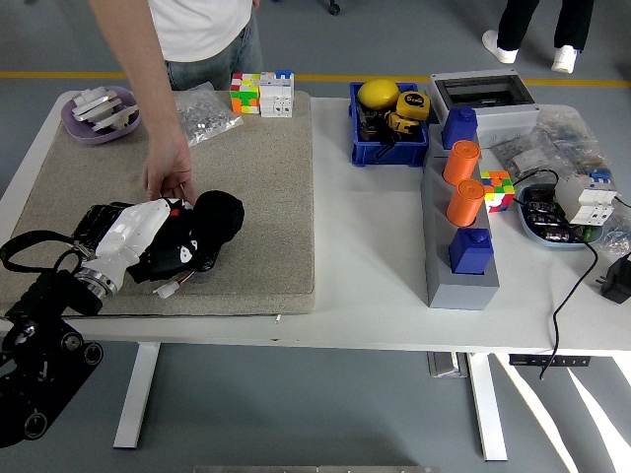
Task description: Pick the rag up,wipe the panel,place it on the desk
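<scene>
The black rag (pixel 219 218) is bunched up on the beige mat (pixel 256 187), pressed down at the right end of the black panel (pixel 95 222). My left hand (pixel 189 246), white-backed with black fingers, is shut on the rag and lies over most of the panel. The panel's left part shows beside my wrist. A person at the far side of the table reaches down with one hand (pixel 168 177), fingertips touching the panel's far edge just above my hand. My right hand is out of sight.
A purple bowl of metal parts (pixel 99 113), a plastic bag (pixel 204 111) and colour cubes (pixel 262 94) sit at the mat's far edge. A blue bin (pixel 389 126) and a grey tray (pixel 458 286) with orange cylinders stand to the right. The mat's front edge is just below my hand.
</scene>
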### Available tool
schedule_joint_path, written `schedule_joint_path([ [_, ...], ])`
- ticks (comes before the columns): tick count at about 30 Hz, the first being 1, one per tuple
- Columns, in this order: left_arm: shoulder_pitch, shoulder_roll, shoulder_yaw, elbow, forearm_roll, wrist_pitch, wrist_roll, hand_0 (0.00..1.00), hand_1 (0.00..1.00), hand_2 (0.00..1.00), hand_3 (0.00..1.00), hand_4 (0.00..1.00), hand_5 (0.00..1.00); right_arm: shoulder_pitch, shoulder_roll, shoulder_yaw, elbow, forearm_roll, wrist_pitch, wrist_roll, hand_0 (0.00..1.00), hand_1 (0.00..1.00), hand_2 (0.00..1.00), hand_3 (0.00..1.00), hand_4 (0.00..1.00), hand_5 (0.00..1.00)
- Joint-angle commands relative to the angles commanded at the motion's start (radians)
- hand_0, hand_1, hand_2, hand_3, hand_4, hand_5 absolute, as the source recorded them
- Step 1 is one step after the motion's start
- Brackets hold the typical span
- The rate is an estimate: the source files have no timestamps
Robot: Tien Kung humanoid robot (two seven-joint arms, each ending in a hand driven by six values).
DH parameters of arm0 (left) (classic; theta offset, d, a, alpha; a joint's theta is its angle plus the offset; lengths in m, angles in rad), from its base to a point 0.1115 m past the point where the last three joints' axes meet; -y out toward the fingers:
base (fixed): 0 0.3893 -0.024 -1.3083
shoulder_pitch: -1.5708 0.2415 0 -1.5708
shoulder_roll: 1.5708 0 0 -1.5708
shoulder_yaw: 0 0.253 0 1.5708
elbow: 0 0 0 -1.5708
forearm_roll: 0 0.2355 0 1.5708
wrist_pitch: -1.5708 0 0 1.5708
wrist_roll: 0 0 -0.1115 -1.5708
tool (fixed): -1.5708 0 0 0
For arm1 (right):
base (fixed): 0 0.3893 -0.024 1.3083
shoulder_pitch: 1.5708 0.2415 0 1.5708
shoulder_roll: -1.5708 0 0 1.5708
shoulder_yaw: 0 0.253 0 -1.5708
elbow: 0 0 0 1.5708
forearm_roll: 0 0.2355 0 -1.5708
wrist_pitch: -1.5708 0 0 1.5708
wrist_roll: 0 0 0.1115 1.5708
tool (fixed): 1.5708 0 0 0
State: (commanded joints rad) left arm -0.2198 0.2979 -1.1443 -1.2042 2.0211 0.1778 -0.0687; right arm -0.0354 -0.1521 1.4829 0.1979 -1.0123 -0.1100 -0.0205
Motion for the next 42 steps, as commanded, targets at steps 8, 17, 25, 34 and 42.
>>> schedule_joint_path([
  [8, 0.002, 0.013, -0.061, 0.055, -0.005, 0.0, -0.013, 0.282, 0.241, 0.532, 0.439, 0.002, 0.002, -0.001, -0.002, 0.005, 0.006, -0.006, 0.0, 0.0, 0.724, 0.654, 0.673, 0.62, 0.988, 0.522],
  [17, -0.001, 0.024, -0.128, 0.143, -0.02, 0.014, -0.043, 0.285, 0.251, 0.529, 0.441, 0.028, 0.002, -0.002, -0.005, 0.013, 0.036, -0.022, -0.003, 0.0, 0.724, 0.651, 0.673, 0.62, 0.988, 0.522],
  [25, -0.011, 0.037, -0.181, 0.193, -0.003, 0.014, -0.039, 0.285, 0.256, 0.527, 0.442, 0.032, 0.002, -0.001, -0.005, 0.012, 0.034, -0.024, -0.002, -0.001, 0.724, 0.65, 0.673, 0.621, 0.989, 0.523],
  [34, 0.002, 0.033, -0.275, 0.211, 0.027, 0.011, -0.039, 0.287, 0.265, 0.527, 0.443, 0.046, 0.002, -0.002, -0.005, 0.011, 0.041, -0.024, -0.002, -0.001, 0.726, 0.65, 0.674, 0.622, 0.991, 0.525],
  [42, -0.003, 0.037, -0.307, 0.246, 0.03, 0.011, -0.048, 0.291, 0.267, 0.525, 0.442, 0.03, 0.002, -0.003, -0.005, 0.007, 0.039, -0.02, -0.001, -0.001, 0.726, 0.65, 0.673, 0.623, 0.992, 0.524],
])
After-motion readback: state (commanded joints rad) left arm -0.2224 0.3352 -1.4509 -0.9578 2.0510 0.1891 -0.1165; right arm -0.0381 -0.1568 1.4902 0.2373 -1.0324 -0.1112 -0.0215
